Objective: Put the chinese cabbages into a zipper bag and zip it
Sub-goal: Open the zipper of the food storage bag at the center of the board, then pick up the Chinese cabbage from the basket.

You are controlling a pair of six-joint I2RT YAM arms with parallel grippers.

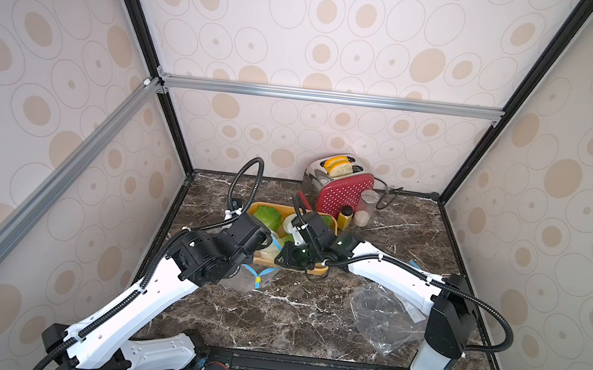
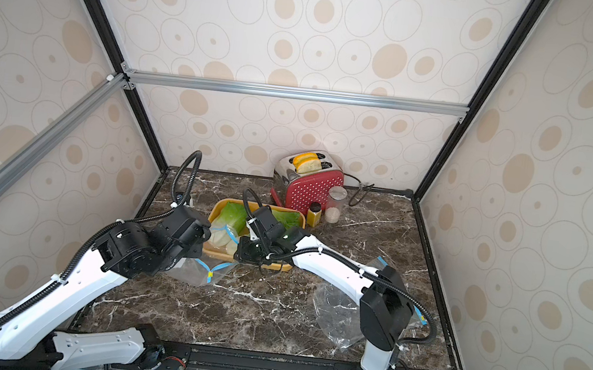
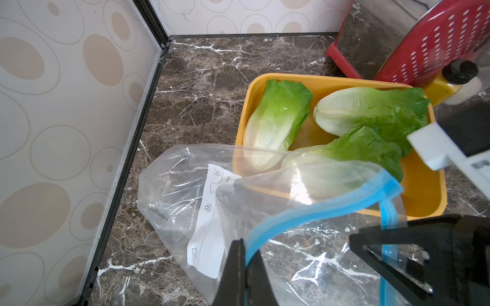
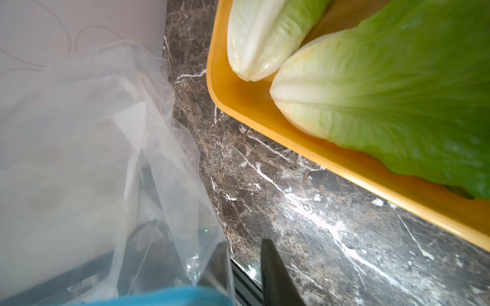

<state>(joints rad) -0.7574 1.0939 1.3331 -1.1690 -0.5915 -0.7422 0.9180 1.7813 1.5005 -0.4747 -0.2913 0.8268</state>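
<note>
Step likely opening zipper bag (image 3: 185, 198); left gripper (image 3: 245, 254) jaws clamped on blue rim; right gripper (image 4: 245, 251) jaws: cannot tell; next, spread mouth for chinese cabbages (image 3: 278, 116).

Dark marble table (image 1: 291, 318) bears yellow tray (image 3: 318, 79), red toaster (image 1: 343, 195), bottle (image 1: 345, 217), jar (image 1: 366, 207), zipper bag (image 1: 250, 279) and second bag (image 1: 382, 317)

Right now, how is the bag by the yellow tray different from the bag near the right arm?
The tray-side bag is pinched at its blue zip by the left gripper; the other bag is loose. The tray-side bag hangs over the tray rim; the other bag lies on the table. Both are clear.
</note>
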